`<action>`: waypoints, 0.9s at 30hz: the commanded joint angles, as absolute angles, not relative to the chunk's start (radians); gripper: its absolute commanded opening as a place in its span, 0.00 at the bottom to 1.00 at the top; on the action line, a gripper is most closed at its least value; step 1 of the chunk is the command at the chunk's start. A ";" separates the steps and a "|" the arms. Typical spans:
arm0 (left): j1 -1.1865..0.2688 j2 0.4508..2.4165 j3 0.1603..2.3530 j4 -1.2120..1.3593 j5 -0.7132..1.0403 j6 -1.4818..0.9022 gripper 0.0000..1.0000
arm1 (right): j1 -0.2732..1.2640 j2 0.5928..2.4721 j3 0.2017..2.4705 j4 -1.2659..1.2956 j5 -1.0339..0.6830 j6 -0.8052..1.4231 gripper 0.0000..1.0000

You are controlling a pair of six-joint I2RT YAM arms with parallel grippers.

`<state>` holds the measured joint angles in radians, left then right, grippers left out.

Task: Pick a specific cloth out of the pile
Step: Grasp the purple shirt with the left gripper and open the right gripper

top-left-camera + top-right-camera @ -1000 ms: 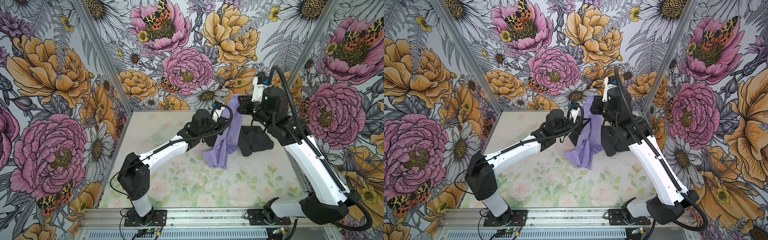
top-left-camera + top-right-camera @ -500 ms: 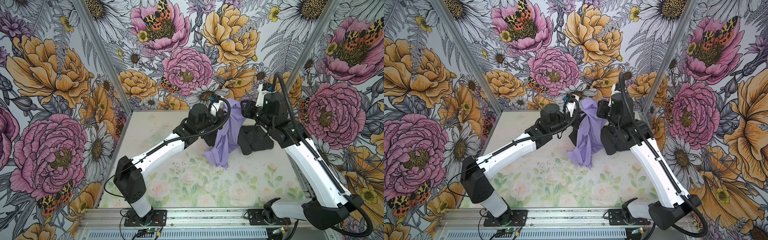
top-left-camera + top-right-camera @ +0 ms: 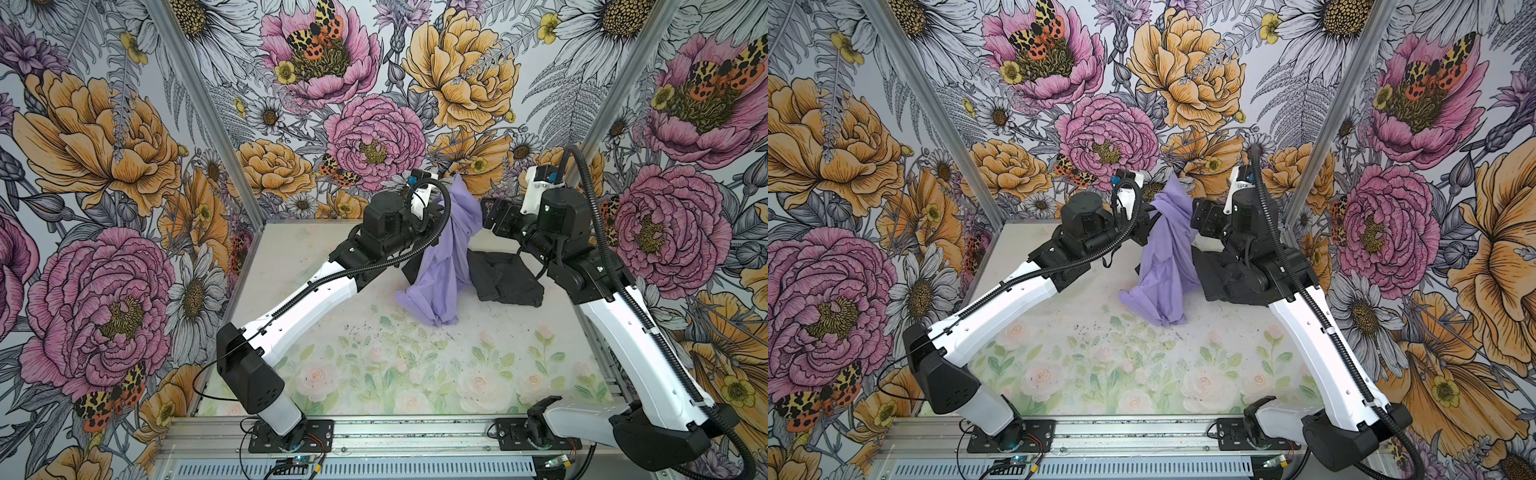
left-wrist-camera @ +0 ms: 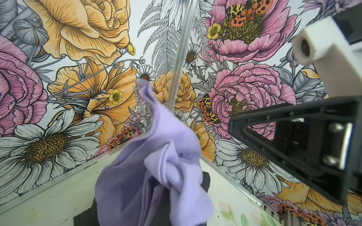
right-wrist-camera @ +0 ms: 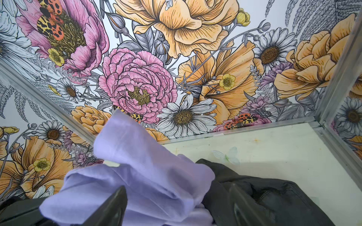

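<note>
The lavender cloth hangs in a long drape, its lower end resting on the table. My left gripper is shut on its upper part, and fabric hides the jaws in the left wrist view. My right gripper stands open just right of the cloth's top; its two dark fingertips are spread wide with lavender folds lying loose between them. What stays of the pile is the charcoal-black garment, on the table under my right arm.
Both grippers are close to the floral back wall. Aluminium corner posts frame the cell. The floral-print table stretches toward the front rail. My right gripper's finger shows near the cloth.
My right gripper, shut on the cloth's top a second ago, has opened and drawn back to the right. The left gripper has risen toward the back wall, still gripping the cloth.
</note>
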<state>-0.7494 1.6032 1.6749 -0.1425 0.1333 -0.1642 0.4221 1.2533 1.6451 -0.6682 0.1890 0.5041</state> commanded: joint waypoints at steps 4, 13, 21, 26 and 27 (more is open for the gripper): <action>-0.735 1.548 1.778 -0.134 0.097 -0.148 0.00 | 0.390 1.218 1.617 -0.652 0.223 0.505 0.83; -0.726 1.584 1.922 -0.208 0.108 -0.135 0.00 | 0.356 1.188 1.541 -0.652 0.233 0.541 0.83; -0.717 1.659 2.083 -0.256 0.137 -0.133 0.00 | 0.337 1.168 1.479 -0.653 0.224 0.577 0.83; -0.694 1.666 2.131 -0.288 0.142 -0.124 0.00 | 0.334 1.160 1.463 -0.653 0.221 0.574 0.83; -0.688 1.663 2.139 -0.295 0.142 -0.118 0.00 | 0.334 1.158 1.462 -0.654 0.222 0.571 0.83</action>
